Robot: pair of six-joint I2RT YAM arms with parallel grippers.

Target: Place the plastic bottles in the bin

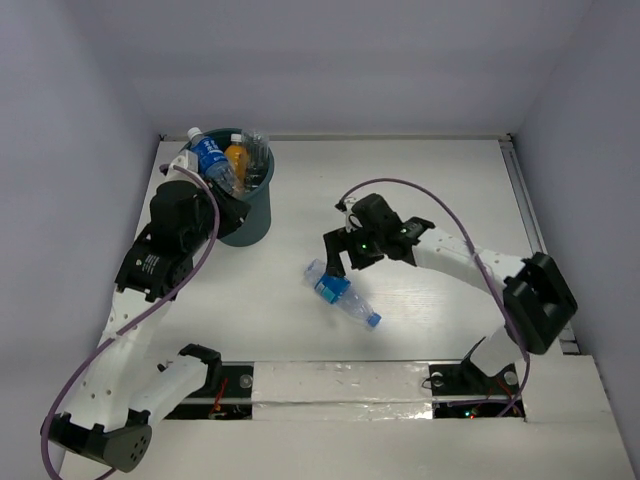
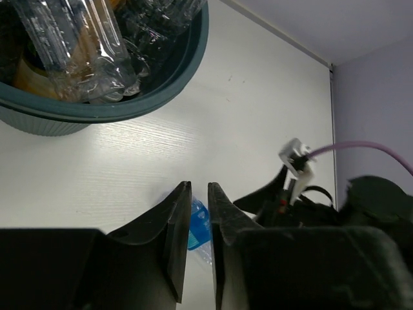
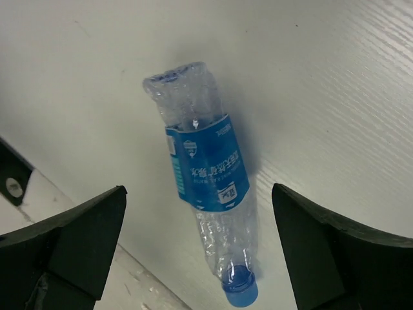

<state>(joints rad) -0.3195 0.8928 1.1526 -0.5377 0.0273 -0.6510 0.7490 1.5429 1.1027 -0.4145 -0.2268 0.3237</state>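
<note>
1 blue-labelled water bottle (image 1: 335, 290) lies mid-worktop, below the right gripper (image 3: 199, 194) — jaws wide apart, empty. Left gripper (image 2: 197, 188) — nearly closed, holding nothing — hovers beside the bottle-filled teal bin (image 1: 250, 222), far-left corner.

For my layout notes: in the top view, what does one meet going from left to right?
Round dark teal plastic bin → clear plastic bottle with blue label, lying flat → black elbow of the right arm.

Soft, even overhead light — pale shadow beside the bottle (image 3: 206, 174), faint sheen on the table (image 1: 430, 190) — near jaws blurry.
</note>
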